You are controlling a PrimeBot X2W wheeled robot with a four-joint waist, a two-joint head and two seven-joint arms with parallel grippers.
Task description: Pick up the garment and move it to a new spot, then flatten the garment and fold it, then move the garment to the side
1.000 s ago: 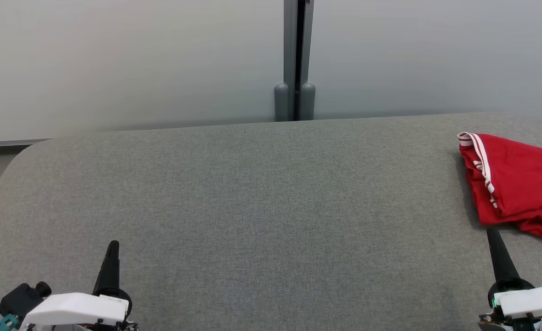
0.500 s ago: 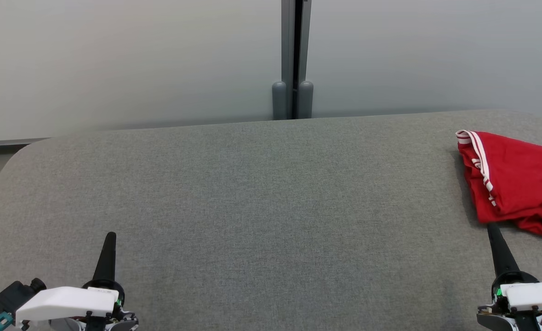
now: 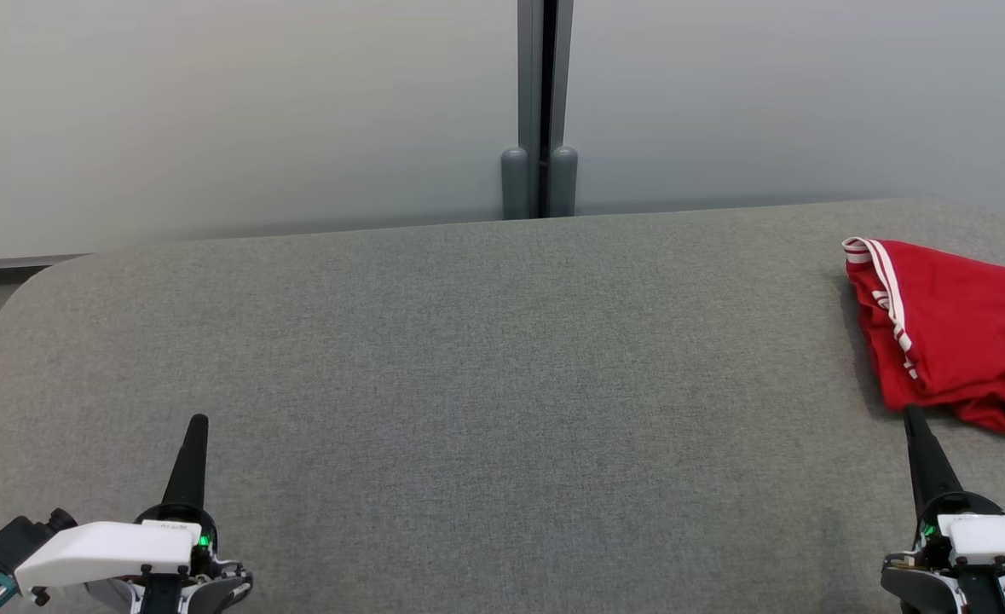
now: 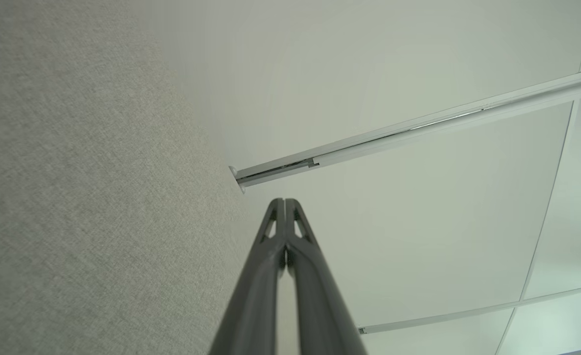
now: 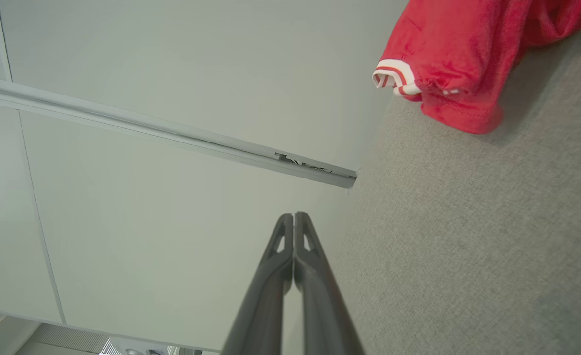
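Head view: you see the red garment (image 3: 954,333) folded at the grey pad's (image 3: 502,384) far right, cut off by the frame edge. The left gripper (image 3: 198,422) and right gripper (image 3: 911,413) sit over the pad's near edge. Wrist views: each pair of fingers is pressed together and empty, and the garment is again cropped.

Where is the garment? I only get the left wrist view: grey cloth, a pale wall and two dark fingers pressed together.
Observer: The red garment lies at the far right of the grey surface, partly cut off by the head view's right edge.
Operator: Is an arm holding it?
Observer: No. The right gripper is shut on nothing. In the right wrist view, bare grey cloth lies between its tips and the garment.
Operator: Is it plain red?
Observer: Not quite. The right wrist view shows a white striped trim along one edge.
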